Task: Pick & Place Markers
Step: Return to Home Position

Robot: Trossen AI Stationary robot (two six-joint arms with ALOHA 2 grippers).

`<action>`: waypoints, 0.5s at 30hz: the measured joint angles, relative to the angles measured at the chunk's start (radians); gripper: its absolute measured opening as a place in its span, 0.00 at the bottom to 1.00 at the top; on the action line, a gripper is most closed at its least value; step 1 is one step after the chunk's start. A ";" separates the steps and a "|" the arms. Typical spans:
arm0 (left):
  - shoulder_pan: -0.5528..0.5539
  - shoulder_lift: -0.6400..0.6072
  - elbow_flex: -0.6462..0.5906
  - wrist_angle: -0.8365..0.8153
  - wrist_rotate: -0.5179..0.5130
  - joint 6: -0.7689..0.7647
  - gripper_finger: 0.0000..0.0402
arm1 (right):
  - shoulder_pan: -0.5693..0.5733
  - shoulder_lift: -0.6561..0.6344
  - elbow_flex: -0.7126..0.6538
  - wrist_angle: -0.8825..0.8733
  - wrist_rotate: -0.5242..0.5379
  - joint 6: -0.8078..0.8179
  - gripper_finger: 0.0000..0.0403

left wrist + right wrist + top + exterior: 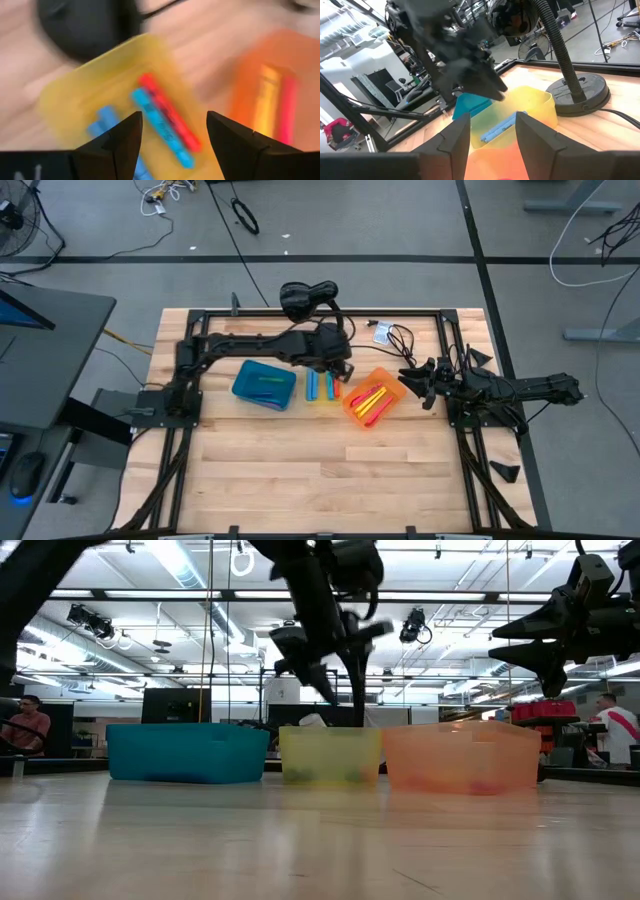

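Three bins stand in a row on the table: a blue bin [265, 385], a yellow bin [330, 755] and an orange bin [372, 402]. Blue markers [160, 125] and a red marker [167, 117] lie on the floor of the yellow bin [75, 95]. Yellow markers [368, 398] and red markers [286, 107] lie in the orange bin. My left gripper [175, 117] hangs open above the yellow bin [540, 107], fingers pointing down, holding nothing. My right gripper [492, 122] is open and raised off the orange bin's right side [412, 385].
A black stand with a round base [580, 92] and a gooseneck sits on the far side of the table behind the bins. Cables [395, 335] lie at the far right. Bare wood [320, 470] stretches between the bins and the near edge.
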 joint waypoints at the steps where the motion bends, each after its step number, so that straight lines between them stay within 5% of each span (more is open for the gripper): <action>1: -0.006 -0.031 -0.032 0.046 0.014 0.064 0.57 | 0.000 0.000 0.000 0.000 0.000 0.000 0.40; 7: -0.048 -0.241 -0.322 0.264 0.158 0.347 0.57 | 0.000 0.000 0.000 0.000 0.000 0.000 0.40; 15: -0.110 -0.594 -0.753 0.403 0.180 0.519 0.57 | 0.000 0.000 0.000 0.000 0.000 0.000 0.40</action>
